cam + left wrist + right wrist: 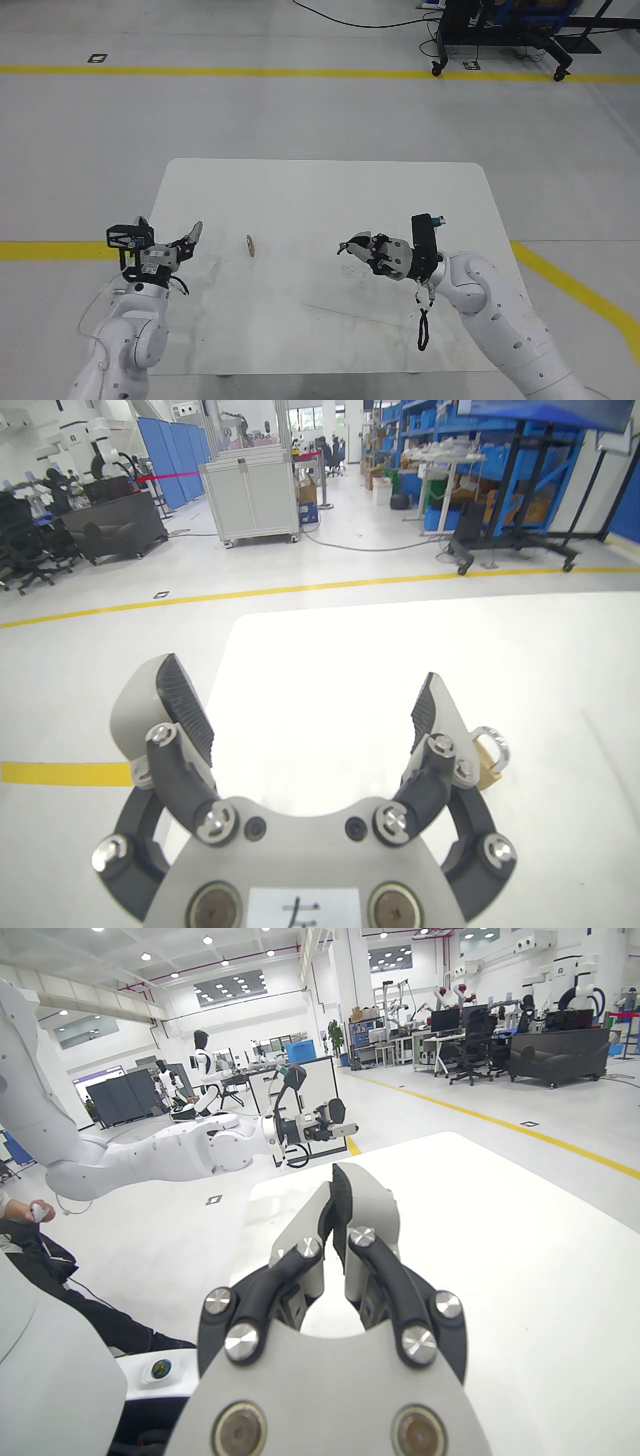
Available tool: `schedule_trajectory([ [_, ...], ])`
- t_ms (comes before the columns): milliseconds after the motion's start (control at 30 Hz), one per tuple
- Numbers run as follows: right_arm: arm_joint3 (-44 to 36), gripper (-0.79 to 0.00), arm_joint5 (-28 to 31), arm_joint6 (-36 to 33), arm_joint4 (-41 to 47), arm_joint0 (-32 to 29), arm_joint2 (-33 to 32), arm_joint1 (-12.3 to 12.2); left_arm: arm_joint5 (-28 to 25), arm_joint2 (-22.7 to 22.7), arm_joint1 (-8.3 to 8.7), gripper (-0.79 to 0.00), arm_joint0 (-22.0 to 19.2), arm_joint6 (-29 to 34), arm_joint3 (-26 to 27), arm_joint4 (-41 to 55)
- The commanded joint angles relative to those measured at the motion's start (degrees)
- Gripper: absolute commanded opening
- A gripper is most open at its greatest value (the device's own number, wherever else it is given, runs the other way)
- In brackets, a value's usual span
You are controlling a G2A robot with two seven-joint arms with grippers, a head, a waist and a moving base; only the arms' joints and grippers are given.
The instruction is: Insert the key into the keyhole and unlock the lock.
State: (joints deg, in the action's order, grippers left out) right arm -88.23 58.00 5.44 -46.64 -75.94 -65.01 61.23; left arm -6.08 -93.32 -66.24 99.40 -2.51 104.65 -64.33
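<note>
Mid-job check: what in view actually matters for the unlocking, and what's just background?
Belongs to the job:
- padlock, lying on the table
- left gripper, fingers open, near the padlock but not touching it
- right gripper, fingers shut

Just background:
- table
- wheeled stand on the floor beyond
- yellow floor line

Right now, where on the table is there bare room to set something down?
The far half of the table, beyond both end effectors, is bare. So is the near strip between the two arms. It is crowded along the middle line: left end effector, brass padlock, right end effector.
</note>
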Motion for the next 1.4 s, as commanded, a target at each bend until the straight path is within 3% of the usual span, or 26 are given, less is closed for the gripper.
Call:
schedule_trajectory([
  [0,0.0,-0.785,0.0,0.0,0.0,0.0,0.0,0.0,-7.8,-0.1,-0.01,0.0,-0.5,0.9,0.8,10.0],
  [133,0.5,-0.785,-0.3,-0.3,3.4,-0.4,1.2,0.2,-20.6,2.1,0.11,0.0,-3.7,6.5,1.2,23.4],
  [267,1.7,-0.785,0.0,-2.5,9.7,0.8,3.5,0.6,-31.8,7.7,0.31,0.0,-8.5,18.5,0.2,42.6],
  [333,2.0,-0.785,0.0,-3.6,12.2,1.3,4.4,0.7,-33.9,11.9,0.48,0.0,-11.6,27.4,-1.8,56.1],
  [400,1.9,-0.785,-0.5,-4.0,13.1,1.5,4.5,0.8,-31.6,14.5,0.84,0.0,-15.5,38.0,-4.8,69.5],
  [467,1.8,-0.785,-0.6,-4.0,13.1,1.5,4.5,0.8,-29.0,14.0,1.3,0.0,-18.8,45.2,-7.2,76.0],
  [800,1.8,-0.785,-2.3,-4.8,15.4,1.6,5.4,1.0,-29.4,15.0,1.2,0.0,-19.0,44.9,-8.6,77.0],
  [967,5.4,-0.785,-1.9,-11.9,31.8,5.8,10.6,1.8,-33.8,20.6,0.54,0.0,-23.6,48.3,-14.1,77.7],
  [1167,7.8,-0.785,-2.2,-20.1,46.6,8.9,13.6,2.0,-35.0,23.0,0.4,-0.009,-26.9,51.9,-16.3,80.8],
  [1233,8.5,-0.785,-1.9,-21.7,49.1,9.4,13.9,2.1,-35.1,23.4,0.49,-0.129,-27.4,53.5,-17.1,81.3],
  [1267,8.9,-0.785,-1.8,-22.4,49.8,9.6,13.9,2.1,-35.2,23.6,0.54,-0.225,-27.6,54.3,-17.3,81.0],
  [1367,9.9,-0.785,-1.4,-23.3,51.0,10.0,14.1,2.3,-35.1,24.1,0.64,-0.36,-28.2,55.4,-17.6,80.7],
])
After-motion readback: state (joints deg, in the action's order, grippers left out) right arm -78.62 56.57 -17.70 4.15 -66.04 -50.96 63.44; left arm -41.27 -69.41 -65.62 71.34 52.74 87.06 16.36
